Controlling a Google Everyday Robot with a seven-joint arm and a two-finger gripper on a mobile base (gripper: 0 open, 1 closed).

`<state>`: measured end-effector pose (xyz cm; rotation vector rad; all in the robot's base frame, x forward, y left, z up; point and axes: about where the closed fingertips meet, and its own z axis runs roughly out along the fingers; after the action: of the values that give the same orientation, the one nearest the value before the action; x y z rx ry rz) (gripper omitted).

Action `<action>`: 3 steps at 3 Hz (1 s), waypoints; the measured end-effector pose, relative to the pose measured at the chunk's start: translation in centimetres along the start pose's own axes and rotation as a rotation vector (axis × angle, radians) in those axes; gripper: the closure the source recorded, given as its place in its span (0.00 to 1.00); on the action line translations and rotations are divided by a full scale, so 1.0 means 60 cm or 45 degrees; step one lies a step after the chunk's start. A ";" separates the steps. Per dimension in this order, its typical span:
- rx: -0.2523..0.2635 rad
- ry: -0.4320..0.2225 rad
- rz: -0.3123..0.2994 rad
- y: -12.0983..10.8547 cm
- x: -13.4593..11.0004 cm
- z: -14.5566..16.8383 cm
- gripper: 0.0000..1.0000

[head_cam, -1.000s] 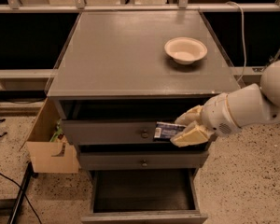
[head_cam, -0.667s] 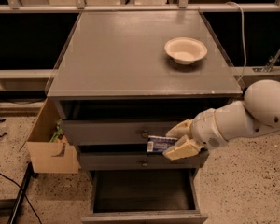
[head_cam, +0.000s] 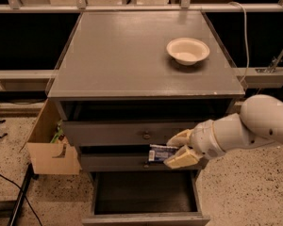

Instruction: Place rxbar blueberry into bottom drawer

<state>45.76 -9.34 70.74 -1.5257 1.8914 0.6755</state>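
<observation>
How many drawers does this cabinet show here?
3. The top drawer sits just under the cabinet top, the middle drawer below it, and the bottom drawer is lowest, pulled open. The gripper holds the rxbar in front of the middle drawer.

The dark grey cabinet top (head_cam: 127, 55) fills the upper middle of the frame, flat and matte. On it lies one thing, a cream-white bowl (head_cam: 187, 50), upright near the right rear corner. The cabinet stands on a speckled floor (head_cam: 245, 192). An open cardboard box (head_cam: 52, 149) sits on the floor at left, just beside the cabinet's side, and a black cable (head_cam: 7, 189) trails across the lower left. Right of centre the pincer (head_cam: 170, 151) clasps the rxbar blueberry (head_cam: 159, 152) before the middle drawer front, above the pulled-out bottom drawer (head_cam: 144, 218).
</observation>
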 end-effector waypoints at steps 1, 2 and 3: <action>0.003 -0.016 -0.020 -0.006 0.033 0.032 1.00; 0.006 -0.033 -0.040 -0.020 0.090 0.072 1.00; -0.030 -0.031 -0.032 -0.030 0.152 0.127 1.00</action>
<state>47.22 -10.34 58.85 -1.5461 1.8494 0.7046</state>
